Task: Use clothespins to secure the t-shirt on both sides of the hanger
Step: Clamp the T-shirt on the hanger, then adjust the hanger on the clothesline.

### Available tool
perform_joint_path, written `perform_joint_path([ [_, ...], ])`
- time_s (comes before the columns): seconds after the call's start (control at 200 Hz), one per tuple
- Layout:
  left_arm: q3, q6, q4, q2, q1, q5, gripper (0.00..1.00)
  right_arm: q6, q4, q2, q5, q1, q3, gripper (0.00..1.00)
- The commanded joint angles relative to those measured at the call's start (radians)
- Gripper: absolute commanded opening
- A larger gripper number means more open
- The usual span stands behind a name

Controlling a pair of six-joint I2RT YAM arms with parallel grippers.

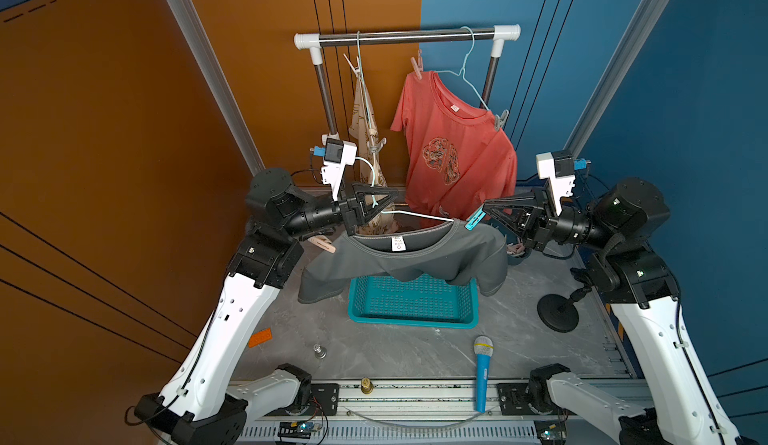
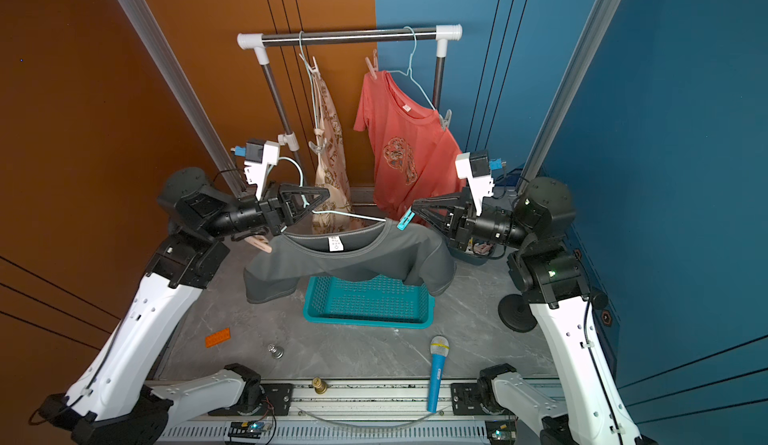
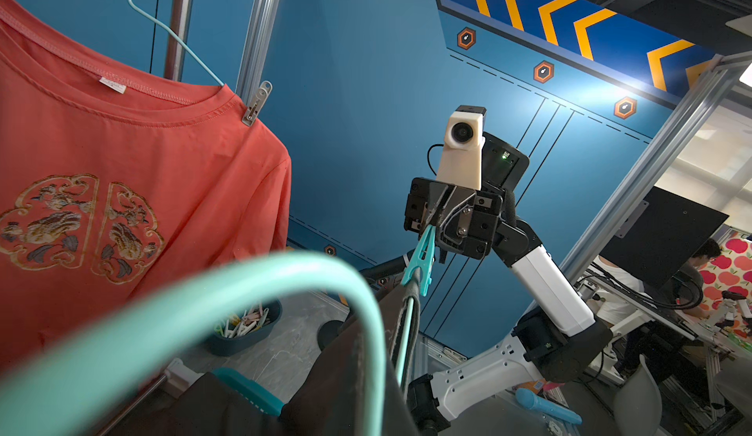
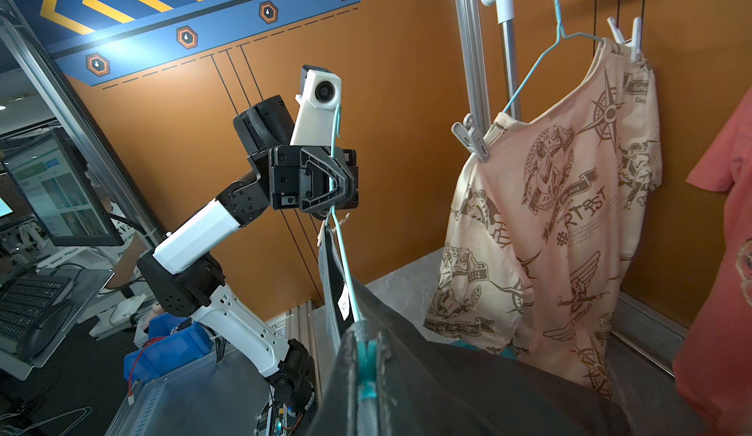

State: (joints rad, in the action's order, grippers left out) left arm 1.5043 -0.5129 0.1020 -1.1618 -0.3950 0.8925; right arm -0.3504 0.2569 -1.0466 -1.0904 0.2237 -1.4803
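Mint hanger (image 3: 264, 269) in closed left claw (image 1: 388, 197); teal clothespin (image 1: 475, 219) in closed right claw (image 1: 487, 208), at grey t-shirt (image 1: 415, 256) shoulder.

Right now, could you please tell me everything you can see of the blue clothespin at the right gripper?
The blue clothespin is a small turquoise plastic spring clip, tilted, with its handle end pinched in the shut right gripper. Its clamping end sits at the shoulder of the grey t-shirt, beside the neckline, over the hanger wire.
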Motion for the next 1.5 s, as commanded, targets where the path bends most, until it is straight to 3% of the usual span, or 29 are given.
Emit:
perform_joint_path([
  [0.0,0.043,0.013,-0.008,-0.001,-0.01,0.036,0.04,0.031,0.025,0.008,-0.049,-0.005,0.012,0.04],
  [0.35,0.083,0.038,0.024,-0.017,-0.01,0.052,0.05,0.074,0.069,0.005,-0.158,0.029,0.017,0.07],
  [0.421,0.091,0.041,0.027,-0.024,-0.01,0.058,0.05,0.091,0.085,0.008,-0.155,0.032,0.019,0.16],
  [0.501,0.096,0.036,0.025,-0.03,-0.011,0.061,0.05,0.088,0.084,0.007,-0.139,0.038,0.018,0.41],
  [0.546,0.094,0.033,0.02,-0.031,-0.011,0.062,0.05,0.087,0.083,0.009,-0.118,0.043,0.015,0.5],
  [0.656,0.088,0.025,0.005,-0.034,-0.015,0.065,0.05,0.086,0.083,0.021,-0.041,0.041,0.029,0.6],
  [0.801,0.094,0.027,0.001,-0.034,-0.016,0.077,0.05,0.081,0.084,0.056,-0.003,0.011,0.074,0.66],
  [1.307,0.141,0.034,0.002,-0.053,-0.016,0.098,0.05,0.18,0.243,0.09,-0.08,0.049,0.116,0.54],
  [1.492,0.157,0.033,0.002,-0.063,-0.016,0.102,0.07,0.179,0.251,0.061,-0.104,0.082,0.107,0.35],
])
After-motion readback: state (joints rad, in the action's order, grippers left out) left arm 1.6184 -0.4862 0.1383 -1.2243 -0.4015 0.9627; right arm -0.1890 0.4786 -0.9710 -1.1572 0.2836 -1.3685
